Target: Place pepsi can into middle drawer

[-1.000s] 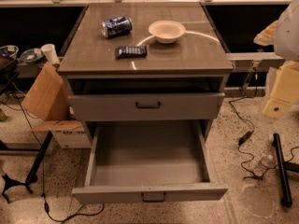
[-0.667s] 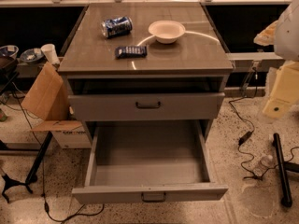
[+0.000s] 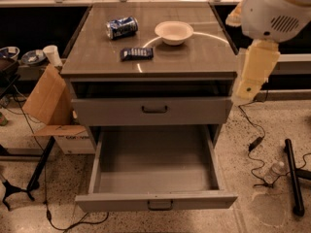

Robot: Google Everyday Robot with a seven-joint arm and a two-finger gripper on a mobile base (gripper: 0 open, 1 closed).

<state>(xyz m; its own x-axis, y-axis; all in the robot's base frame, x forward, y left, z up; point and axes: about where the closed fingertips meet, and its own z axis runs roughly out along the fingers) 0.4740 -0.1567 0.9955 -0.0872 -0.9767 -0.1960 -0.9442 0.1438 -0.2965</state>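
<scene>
The pepsi can [image 3: 121,27] lies on its side on the cabinet top [image 3: 194,57], at the back left. The middle drawer [image 3: 155,165] is pulled wide open below, its grey tray empty and its front with the dark handle [image 3: 160,205] nearest me. The top drawer [image 3: 154,109] above it is partly open. My arm [image 3: 255,67] hangs at the cabinet's right edge, a white joint above a cream link. My gripper is in view at the cabinet's right edge; nothing of it shows near the can or the drawer.
A flat dark-blue snack packet [image 3: 136,54] and a white bowl [image 3: 174,32] lie on the top near the can. A cardboard box [image 3: 46,98] and a stand leg stand to the left. Cables, a small bottle [image 3: 274,169] and a black bar [image 3: 293,176] lie on the floor to the right.
My arm has swung left and further into view, now beside the cabinet's right edge. The can, packet, bowl and drawers have not moved.
</scene>
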